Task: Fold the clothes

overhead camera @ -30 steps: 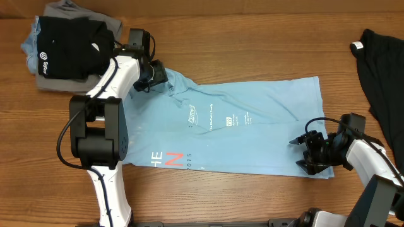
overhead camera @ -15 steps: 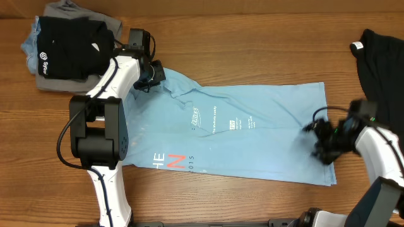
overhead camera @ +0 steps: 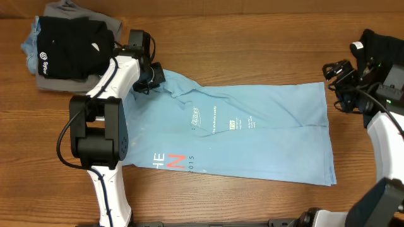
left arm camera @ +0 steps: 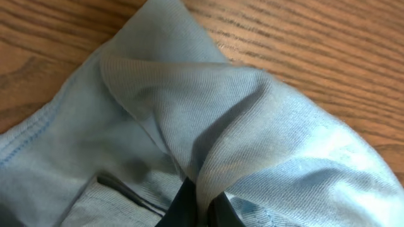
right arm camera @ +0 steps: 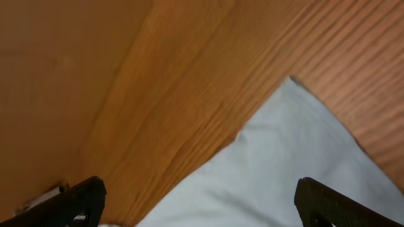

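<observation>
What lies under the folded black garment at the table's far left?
A grey garment shows at its top and bottom edges, a light blue one at its left. The black garment covers the rest of both.

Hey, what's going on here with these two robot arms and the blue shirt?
A light blue T-shirt lies spread out on the wooden table. The left gripper is shut on bunched cloth at its top left corner. The right gripper hangs wide open by the top right corner, holding nothing. A black garment lies at the right edge; a pile of clothes sits at the far left.
</observation>
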You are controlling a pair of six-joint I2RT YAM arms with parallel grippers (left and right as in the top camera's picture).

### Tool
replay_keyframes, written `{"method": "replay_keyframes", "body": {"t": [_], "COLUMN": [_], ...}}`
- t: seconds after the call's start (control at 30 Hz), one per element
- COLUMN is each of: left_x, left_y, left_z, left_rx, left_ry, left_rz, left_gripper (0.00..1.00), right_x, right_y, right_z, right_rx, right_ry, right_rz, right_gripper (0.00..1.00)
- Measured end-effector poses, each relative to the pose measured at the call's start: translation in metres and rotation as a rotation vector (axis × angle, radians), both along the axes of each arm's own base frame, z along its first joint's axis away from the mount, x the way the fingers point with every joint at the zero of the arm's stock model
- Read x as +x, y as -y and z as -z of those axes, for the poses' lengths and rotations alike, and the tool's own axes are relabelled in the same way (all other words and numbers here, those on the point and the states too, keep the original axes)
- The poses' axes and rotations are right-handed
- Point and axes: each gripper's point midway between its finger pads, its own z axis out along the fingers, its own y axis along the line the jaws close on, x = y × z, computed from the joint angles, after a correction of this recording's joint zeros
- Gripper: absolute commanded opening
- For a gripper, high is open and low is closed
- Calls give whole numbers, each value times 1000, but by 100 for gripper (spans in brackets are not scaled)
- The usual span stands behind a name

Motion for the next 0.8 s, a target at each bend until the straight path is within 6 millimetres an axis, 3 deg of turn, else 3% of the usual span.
{"method": "replay_keyframes", "body": {"t": [0.37, 0.57, 0.8], "left_x": [-5, -5, -5], "left_y": [0, 0, 0], "left_z": [1, 1, 1], "left_rx": [2, 2, 2], "left_ry": [-19, -20, -21], "left_rz": [0, 0, -1], "left_gripper": [6, 8, 15], "right_x": [42, 59, 60], "right_y": [30, 41, 36], "right_z": [57, 72, 108], "right_rx": [-75, -175, -260], "right_ry": [-256, -333, -425], "right_rz": [-23, -65, -119], "right_gripper": [100, 100, 99]}}
